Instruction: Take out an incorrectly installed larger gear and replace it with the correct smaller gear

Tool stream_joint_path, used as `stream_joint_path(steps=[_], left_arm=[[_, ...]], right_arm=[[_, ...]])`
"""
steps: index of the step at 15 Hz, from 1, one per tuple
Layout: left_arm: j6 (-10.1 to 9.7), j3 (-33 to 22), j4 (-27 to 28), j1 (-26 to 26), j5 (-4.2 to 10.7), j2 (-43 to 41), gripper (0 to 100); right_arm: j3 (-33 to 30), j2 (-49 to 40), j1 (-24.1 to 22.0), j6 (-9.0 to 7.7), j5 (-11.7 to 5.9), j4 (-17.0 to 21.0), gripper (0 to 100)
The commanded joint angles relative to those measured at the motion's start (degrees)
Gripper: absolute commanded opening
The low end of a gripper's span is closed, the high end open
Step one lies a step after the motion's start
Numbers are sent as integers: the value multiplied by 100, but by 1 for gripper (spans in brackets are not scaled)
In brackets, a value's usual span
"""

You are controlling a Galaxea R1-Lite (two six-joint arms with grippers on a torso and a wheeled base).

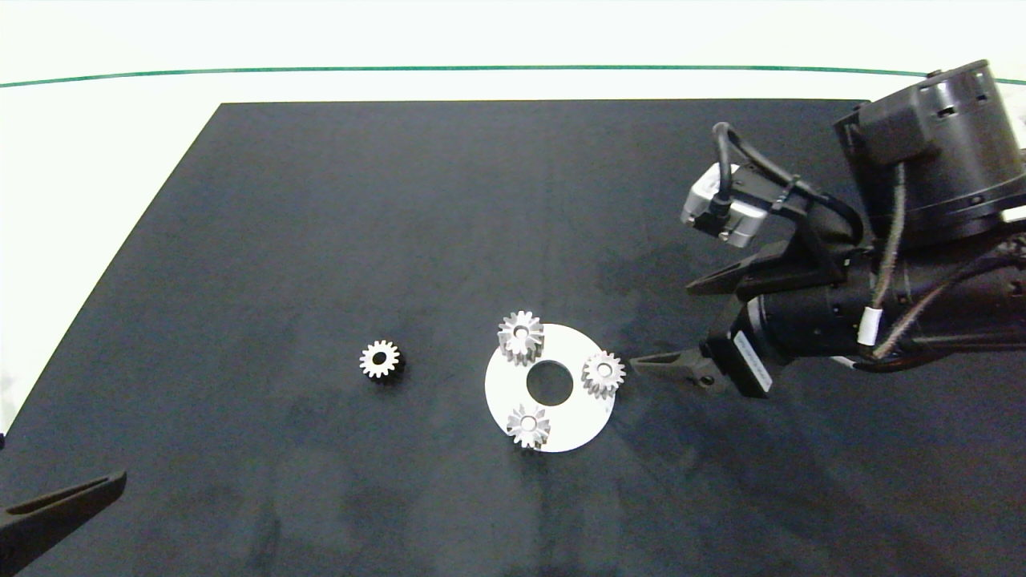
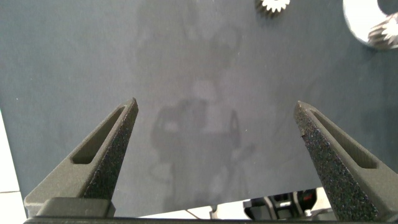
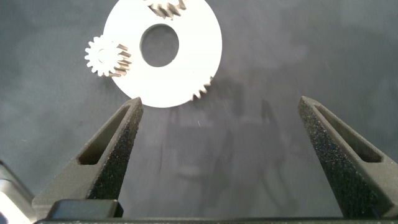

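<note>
A white ring plate [image 1: 579, 423] lay on the black mat [image 1: 321, 240], toward the mat's near-centre, with three silver gears seated around its round centre hole. The larger gear [image 1: 521, 336], long-toothed, sat at the plate's far edge, overhanging the rim slightly. Two gears alike in size sat at the plate's right edge [image 1: 603, 373] and near edge [image 1: 528, 425]. The smaller gear [image 1: 380, 360], stubby-toothed with black flanks, stood alone on the mat to the left of the plate, apart from it, with bare mat all round.

The right gripper [image 1: 669, 328] hovered just right of the plate, its jaws spread wide and holding nothing; the nearer finger's tip pointed at the right-hand gear without touching it. The left gripper [image 2: 214, 134] hovered at the mat's near-left corner, well apart from everything, jaws likewise wide and empty.

The mat covered most of the white bench [image 1: 96, 160], whose far part carried a thin green line [image 1: 481, 69]. The mat's far half lay bare.
</note>
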Motion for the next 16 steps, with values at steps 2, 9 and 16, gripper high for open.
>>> stream_joint_path(steps=[2, 9, 16], left_arm=[[-57, -65, 20, -5, 2, -17, 100], [-101, -65, 11, -5, 2, -69, 100], [-128, -82, 11, -5, 2, -105, 100]], right_arm=[[-502, 816, 291, -321, -129, -3, 100], [-1073, 1977, 678, -303, -542, -873, 100], [-1363, 2363, 828, -321, -622, -917, 100]])
